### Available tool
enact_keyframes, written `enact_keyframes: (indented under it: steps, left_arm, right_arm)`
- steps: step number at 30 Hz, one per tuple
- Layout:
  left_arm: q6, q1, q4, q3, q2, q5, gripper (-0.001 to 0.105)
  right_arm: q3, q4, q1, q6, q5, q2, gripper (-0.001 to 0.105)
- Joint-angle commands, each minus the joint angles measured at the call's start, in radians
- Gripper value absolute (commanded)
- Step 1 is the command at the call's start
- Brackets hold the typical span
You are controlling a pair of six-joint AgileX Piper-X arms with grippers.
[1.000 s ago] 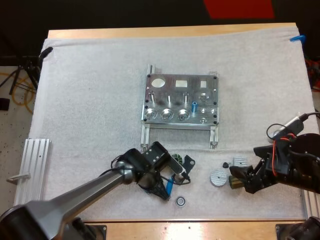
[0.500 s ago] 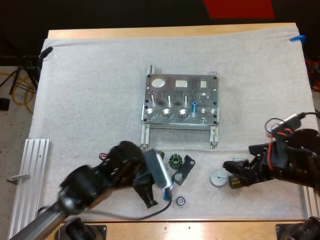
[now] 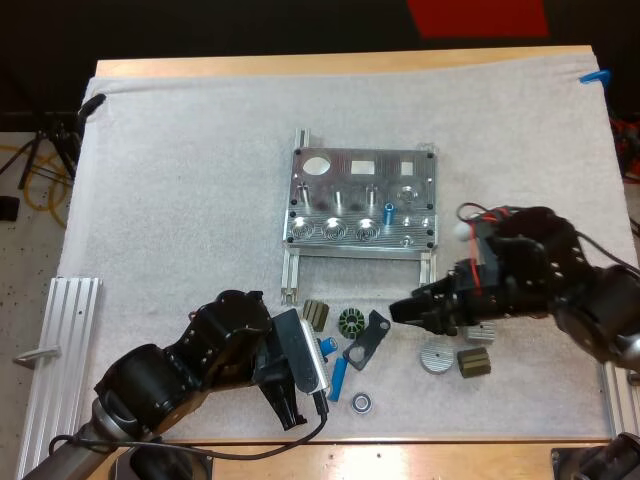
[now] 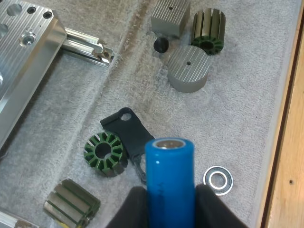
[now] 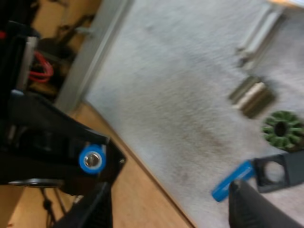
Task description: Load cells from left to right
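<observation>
Blue glossy cell [image 4: 169,180], pale metal end, gripped between left jaws.

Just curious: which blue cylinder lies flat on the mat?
The bright blue cylinder beside the black bracket; another stands in the metal fixture, another sits in the left jaws.

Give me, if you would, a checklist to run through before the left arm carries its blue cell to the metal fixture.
1. Grip on the bright blue cylindrical cell: ok. The left gripper presses on it from both sides.
2. Right gripper free: ok. Its fingers stand apart, holding nothing.
3. Free seat in the silver metal fixture: cannot tell. One loaded blue cell stands in it.
4. Spare blue cell: ok. It lies on the white mat beside the black flat bracket.
5. Clear route to the fixture: probably not ok. The right gripper hovers by the bracket, close to that route.
</observation>
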Motion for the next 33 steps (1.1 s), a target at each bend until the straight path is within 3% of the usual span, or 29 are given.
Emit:
enact_keyframes:
  steps: [1,13,23,26,30,31,33]
  left_arm:
    - [0.006,-0.003,-0.005,-0.005,-0.003,0.006,0.000]
    - [0.006,-0.003,-0.005,-0.005,-0.003,0.006,0.000]
    - [0.006,-0.003,-0.005,-0.005,-0.003,0.009,0.000]
    - [0.006,-0.003,-0.005,-0.005,-0.003,0.009,0.000]
    - [0.006,-0.003,-0.005,-0.005,-0.003,0.009,0.000]
    - [0.006,-0.003,-0.005,-0.005,-0.003,0.009,0.001]
    - [0.006,-0.003,-0.005,-0.009,-0.003,0.009,0.006]
  right_arm:
    - [-0.002,-0.028,0.020,0.004,-0.040,0.015,0.052]
    - [-0.002,-0.230,0.261,0.112,-0.044,0.158,0.051]
    - [-0.002,-0.294,0.283,0.142,-0.042,0.205,0.050]
    - [-0.002,-0.290,0.283,0.155,-0.042,0.216,0.037]
    - [-0.002,-0.286,0.283,0.160,-0.042,0.215,0.005]
    - [-0.002,-0.286,0.283,0.158,-0.042,0.215,0.000]
    - [-0.002,-0.286,0.283,0.158,-0.042,0.215,0.000]
